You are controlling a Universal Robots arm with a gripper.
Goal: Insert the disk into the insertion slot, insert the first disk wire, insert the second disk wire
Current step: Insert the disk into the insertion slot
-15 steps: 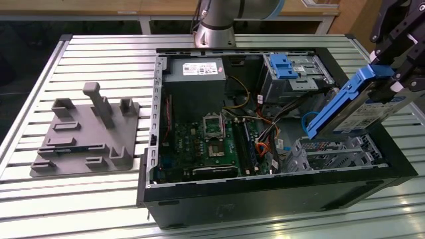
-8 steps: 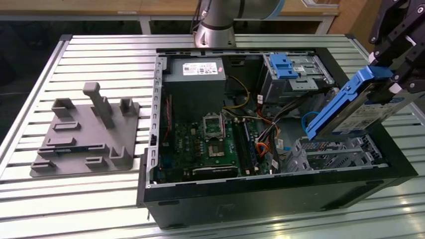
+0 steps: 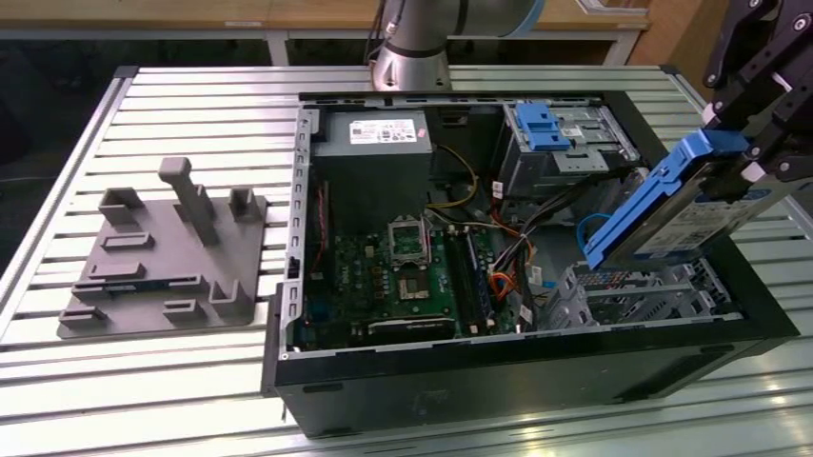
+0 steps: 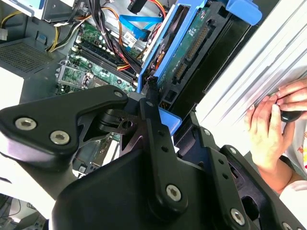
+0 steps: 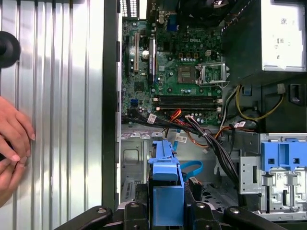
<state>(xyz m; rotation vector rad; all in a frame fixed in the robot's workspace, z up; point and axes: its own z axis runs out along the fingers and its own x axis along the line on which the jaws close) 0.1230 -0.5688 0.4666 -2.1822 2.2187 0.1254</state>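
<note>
Open computer case [image 3: 508,381] on the slatted table [image 3: 190,381]. At its near corner, on the exterior view's right, is the insertion slot [image 3: 635,290]. Just above it the disk [image 3: 673,214] hangs steeply tilted, blue carrier edge uppermost, not in the slot. Its lower end looks clear of the cage, though the angle is poor. Gripper [image 3: 752,171] jaws are clamped on the disk's upper end. Farther back are the grey bay with blue latch [image 3: 549,129] and the power supply [image 3: 375,129]. In the first wrist view, a person's hands [image 5: 12,143] rest on the table beside the case.
</note>
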